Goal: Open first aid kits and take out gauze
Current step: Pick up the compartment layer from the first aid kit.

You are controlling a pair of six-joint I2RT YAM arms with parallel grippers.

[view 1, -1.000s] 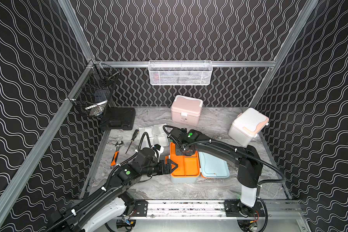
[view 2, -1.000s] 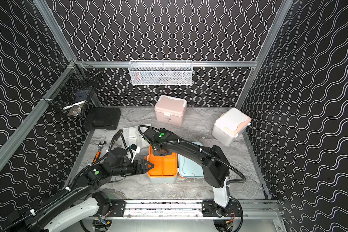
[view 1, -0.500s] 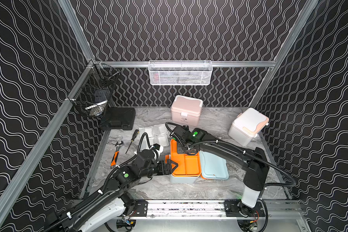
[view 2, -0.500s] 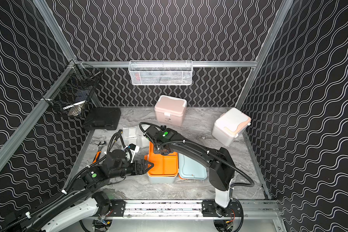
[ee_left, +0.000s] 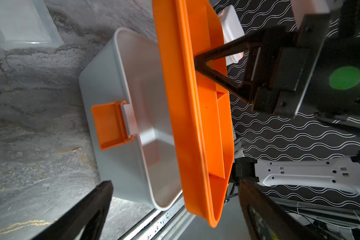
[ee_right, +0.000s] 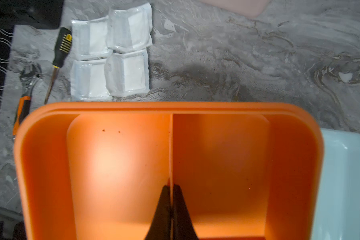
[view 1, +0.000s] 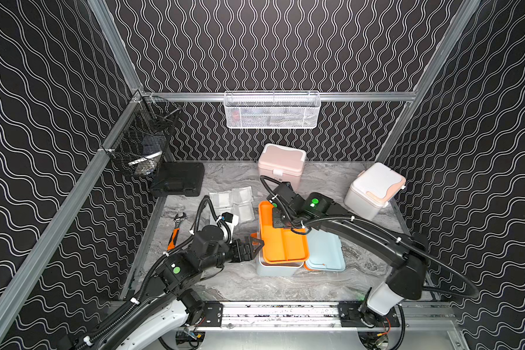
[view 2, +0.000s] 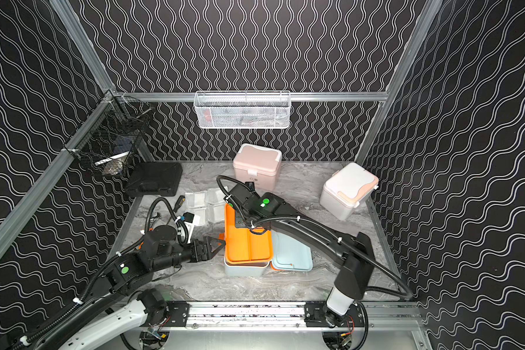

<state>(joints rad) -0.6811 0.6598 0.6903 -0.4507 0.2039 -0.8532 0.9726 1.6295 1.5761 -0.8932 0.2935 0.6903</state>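
**Three kits, four gauze packets, one tray**

The pink kit [view 1: 281,165] and white kit [view 1: 373,191] are sitting closed. The blue-grey kit [view 1: 278,268] is standing open, with four gauze packets [view 1: 235,200] lying on the bench [view 1: 325,181] just beyond it. The right gripper [ee_right: 171,199] jaws are clamping the orange tray's [view 1: 285,245] divider. The left gripper [view 1: 254,245] jaws are gaping wide, holding nothing.

Lab cell: aluminium frame [view 1: 188,96], patterned walls [view 1: 255,45]

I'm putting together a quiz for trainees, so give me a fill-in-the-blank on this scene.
1. The right gripper is shut on the divider of the ____ tray.
2. The jaws of the left gripper stand ____.
3. ____ gauze packets lie on the table.
4. The lid of the pink first aid kit is ____.
Missing words: orange; open; four; closed.
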